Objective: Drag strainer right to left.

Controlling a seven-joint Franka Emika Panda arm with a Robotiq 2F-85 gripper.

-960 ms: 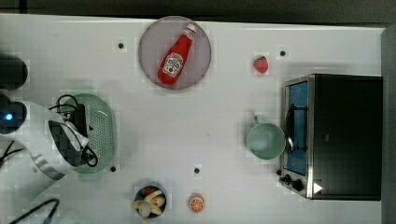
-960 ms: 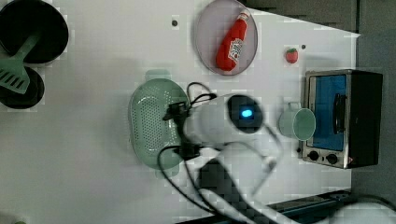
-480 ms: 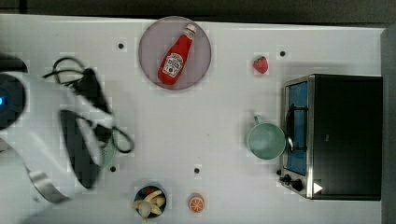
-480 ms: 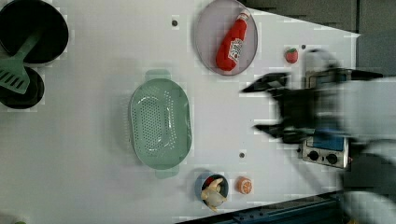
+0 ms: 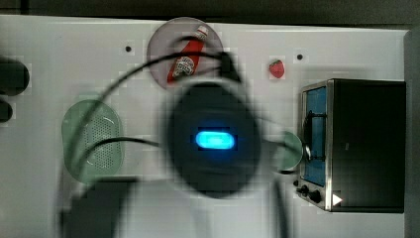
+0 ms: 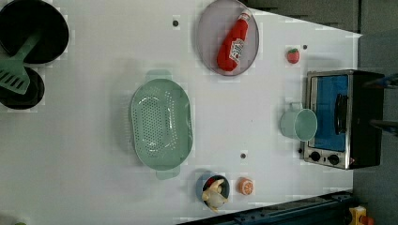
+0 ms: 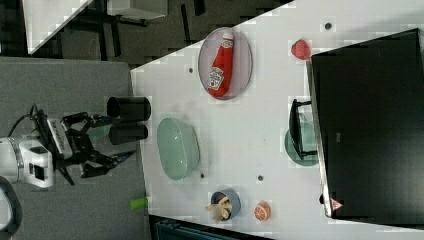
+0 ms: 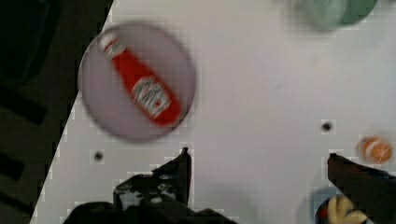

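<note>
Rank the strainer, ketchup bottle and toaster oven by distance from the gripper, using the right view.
From the open gripper, off the table at the right view's left:
1. strainer, near the table's left edge
2. ketchup bottle, on the grey plate, upper middle
3. toaster oven, far right

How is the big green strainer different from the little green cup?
The strainer is a large oval full of tiny holes; the cup is small, round and has none. The strainer sits in open table; the cup sits right by the toaster oven. Both are pale mint green.
</note>
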